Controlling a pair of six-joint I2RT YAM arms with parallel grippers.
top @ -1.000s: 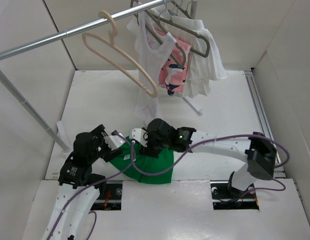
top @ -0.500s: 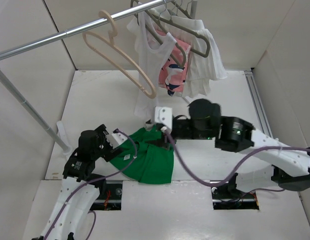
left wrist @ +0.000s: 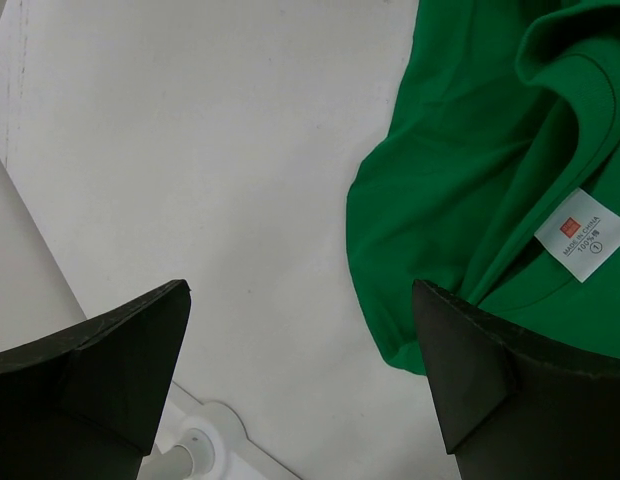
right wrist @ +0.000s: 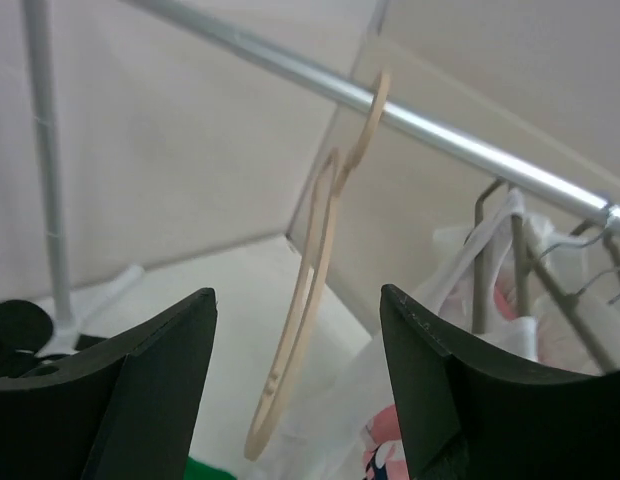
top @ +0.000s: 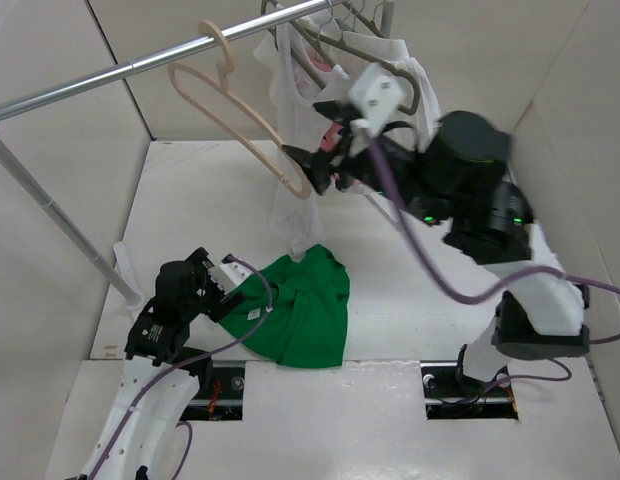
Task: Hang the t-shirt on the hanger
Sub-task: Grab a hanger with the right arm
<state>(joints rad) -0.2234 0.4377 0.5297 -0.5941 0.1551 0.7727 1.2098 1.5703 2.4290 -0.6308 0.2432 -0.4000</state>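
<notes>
Presently the right claw [top: 308, 168], released and empty, is facing the hanger [right wrist: 308, 290] edge-on, just ahead. The hanger's long axis is sloping from upper left toward lower right.

The white table [top: 190, 200] is carrying a crumpled green t-shirt [left wrist: 470, 170] lying just beside one finger [left wrist: 510, 390] of the left gripper [left wrist: 300, 290], plain tabletop showing between both fingers, and a white rack foot [left wrist: 195, 445] sitting near the other finger.

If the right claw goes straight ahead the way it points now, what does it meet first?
Most likely the beige hanger, which hangs edge-on straight ahead of the open right claw in its wrist view; the depth is unclear.
</notes>
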